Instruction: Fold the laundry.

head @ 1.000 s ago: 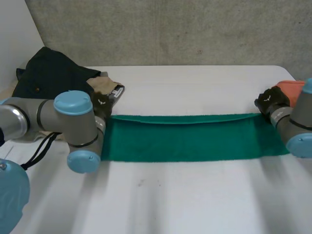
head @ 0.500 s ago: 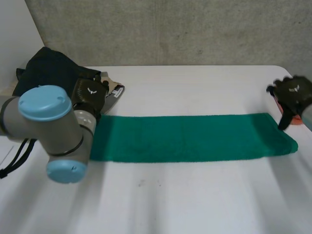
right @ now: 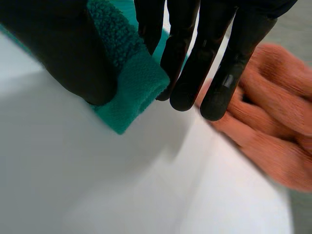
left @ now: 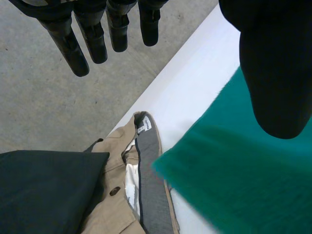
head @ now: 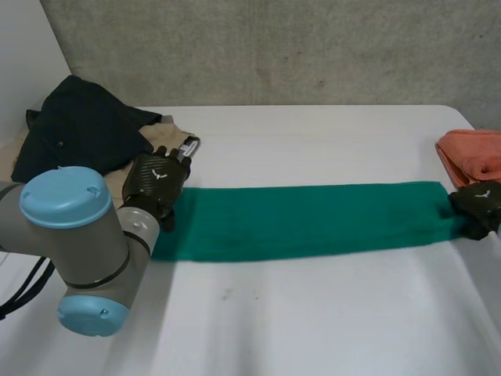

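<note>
- The right robot hand (head: 479,205) has dropped from its raised, spread pose of half a second ago. It now sits on the right end of the towel (head: 313,219).
- In the right wrist view its thumb lies over the thick folded end and its fingers (right: 187,73) stand on the other side. It appears to pinch that end between them.
- The left robot hand (head: 156,182) has risen above the towel's left end. Its fingers (left: 95,39) are straight and spread, holding nothing, and its thumb hangs above the towel's far left corner.
- The towel lies as a long narrow strip across the middle of the table (head: 313,321), reaching from one robot hand to the other. A second ago both hands were on its far edge.
- That lengthwise fold looks finished. With one end taken and the other not yet gripped, the next fold is probably end to end.
- An orange cloth (head: 473,153) lies just beyond the right hand, at the far right.
- A dark garment (head: 74,129) and tan trousers (head: 166,139) are heaped at the far left, close to the left hand.
</note>
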You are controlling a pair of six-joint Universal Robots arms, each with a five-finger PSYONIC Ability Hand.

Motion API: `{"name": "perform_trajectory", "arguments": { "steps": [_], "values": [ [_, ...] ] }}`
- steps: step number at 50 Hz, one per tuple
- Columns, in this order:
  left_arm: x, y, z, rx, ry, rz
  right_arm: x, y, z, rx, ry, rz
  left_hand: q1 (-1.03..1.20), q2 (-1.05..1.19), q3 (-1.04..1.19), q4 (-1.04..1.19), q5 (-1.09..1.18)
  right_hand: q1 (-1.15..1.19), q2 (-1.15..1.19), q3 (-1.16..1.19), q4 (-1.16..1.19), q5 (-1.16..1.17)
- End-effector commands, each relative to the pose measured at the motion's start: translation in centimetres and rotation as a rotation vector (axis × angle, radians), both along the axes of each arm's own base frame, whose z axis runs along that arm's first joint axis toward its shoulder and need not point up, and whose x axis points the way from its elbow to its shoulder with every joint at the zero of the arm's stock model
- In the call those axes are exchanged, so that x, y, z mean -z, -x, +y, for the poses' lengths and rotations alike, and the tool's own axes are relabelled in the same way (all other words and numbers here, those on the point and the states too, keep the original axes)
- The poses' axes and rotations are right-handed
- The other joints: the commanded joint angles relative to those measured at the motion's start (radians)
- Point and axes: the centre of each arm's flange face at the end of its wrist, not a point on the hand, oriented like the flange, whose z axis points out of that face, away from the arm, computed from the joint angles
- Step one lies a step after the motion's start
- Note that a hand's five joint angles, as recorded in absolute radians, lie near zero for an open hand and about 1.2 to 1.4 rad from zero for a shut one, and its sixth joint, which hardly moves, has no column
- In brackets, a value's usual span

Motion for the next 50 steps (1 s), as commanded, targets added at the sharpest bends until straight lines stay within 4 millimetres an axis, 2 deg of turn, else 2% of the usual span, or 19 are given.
{"name": "perform_trajectory", "arguments": {
  "steps": [1,8,12,13,16,19,22,23,26,30,33,36,39,42,43,44,48,49,50],
  "values": [
    [-1.8,-0.3,0.6,0.002,0.037,0.021,-2.1,3.6,-1.0,0.109,0.072,0.073,-0.016,-0.031,-0.039,-0.03,-0.047,0.357,0.214,0.213,0.209,0.259],
    [-2.8,-0.7,1.0,-0.003,0.055,0.03,-3.1,7.0,-1.7,0.191,0.108,0.287,-0.016,-0.031,-0.039,-0.03,-0.047,0.357,0.214,0.213,0.209,0.259],
    [-2.8,-0.8,1.1,-0.004,0.053,0.031,-3.8,4.5,-1.6,0.133,0.141,0.281,-0.016,-0.031,-0.039,-0.03,-0.047,0.357,0.214,0.213,0.209,0.259],
    [-2.8,-0.8,1.1,-0.006,0.053,0.031,-4.9,1.9,-1.3,0.081,0.182,0.246,-0.016,-0.031,-0.039,-0.03,-0.047,0.357,0.214,0.213,0.209,0.259],
    [-3.0,-1.0,1.0,-0.011,0.057,0.034,-6.8,-2.9,-0.3,-0.027,0.266,0.184,-0.016,-0.031,-0.039,-0.03,-0.047,0.357,0.214,0.213,0.209,0.259],
    [-3.3,-1.1,1.1,-0.017,0.064,0.038,-8.9,-11.5,3.1,-0.28,0.386,0.087,-0.016,-0.031,-0.039,-0.03,-0.047,0.357,0.214,0.213,0.209,0.259],
    [-3.5,-1.1,1.1,-0.017,0.068,0.04,-9.1,-16.0,5.7,-0.436,0.421,0.046,-0.016,-0.031,-0.039,-0.03,-0.047,0.357,0.214,0.213,0.209,0.259],
    [-3.6,-1.2,1.2,-0.018,0.067,0.041,-8.8,-19.2,8.0,-0.556,0.439,0.024,-0.016,-0.031,-0.039,-0.03,-0.047,0.357,0.214,0.213,0.209,0.259],
    [-3.5,-1.3,1.4,-0.015,0.065,0.038,-7.2,-24.2,12.1,-0.755,0.442,-0.018,-0.016,-0.031,-0.039,-0.03,-0.047,0.357,0.214,0.213,0.209,0.259],
    [-3.5,-1.4,1.5,-0.015,0.064,0.038,-3.9,-29.0,16.4,-0.935,0.448,-0.027,-0.016,-0.031,-0.039,-0.03,-0.047,0.357,0.214,0.213,0.209,0.259],
    [-3.5,-1.3,1.5,-0.015,0.063,0.039,-1.9,-31.1,18.8,-1.025,0.451,-0.015,-0.016,-0.031,-0.039,-0.03,-0.047,0.357,0.214,0.213,0.209,0.259],
    [-3.4,-1.4,1.4,-0.017,0.062,0.037,0.2,-31.8,20.2,-1.081,0.425,0.008,-0.016,-0.031,-0.039,-0.03,-0.047,0.357,0.214,0.213,0.209,0.259],
    [-3.3,-1.4,1.2,-0.018,0.064,0.038,0.5,-31.8,20.5,-1.106,0.44,0.028,-0.016,-0.031,-0.039,-0.03,-0.047,0.357,0.214,0.213,0.209,0.259],
    [-3.7,-1.2,1.0,-0.015,0.078,0.046,-0.3,-31.5,20.0,-1.066,0.445,0.029,-0.016,-0.031,-0.039,-0.03,-0.047,-0.622,-0.765,-0.767,-0.77,-0.72],
    [-3.7,-1.1,1.0,-0.015,0.078,0.046,-1.1,-31.3,19.8,-1.034,0.441,0.015,-0.016,-0.031,-0.039,-0.03,-0.047,-0.865,-1.008,-1.009,-1.013,-0.963],
    [-3.9,-0.9,0.9,-0.012,0.087,0.053,-1.8,-31.1,19.5,-1.002,0.438,0.0,-0.016,-0.031,-0.039,-0.03,-0.047,-0.865,-1.008,-1.009,-1.013,-0.963],
    [-4.3,-0.2,0.7,0.002,0.1,0.071,-4.9,-27.9,16.2,-0.794,0.376,-0.12,-0.016,-0.031,-0.039,-0.03,-0.047,-0.865,-1.008,-1.009,-1.013,-0.963],
    [-4.5,0.2,0.7,0.012,0.102,0.085,-6.2,-25.3,14.1,-0.665,0.318,-0.189,-0.016,-0.031,-0.039,-0.03,-0.047,-0.865,-1.008,-1.009,-1.013,-0.963],
    [-4.5,0.5,0.9,0.021,0.1,0.093,-6.5,-24.4,13.5,-0.625,0.296,-0.209,-0.016,-0.031,-0.039,-0.03,-0.047,-0.865,-1.008,-1.009,-1.013,-0.963]
  ]
}}
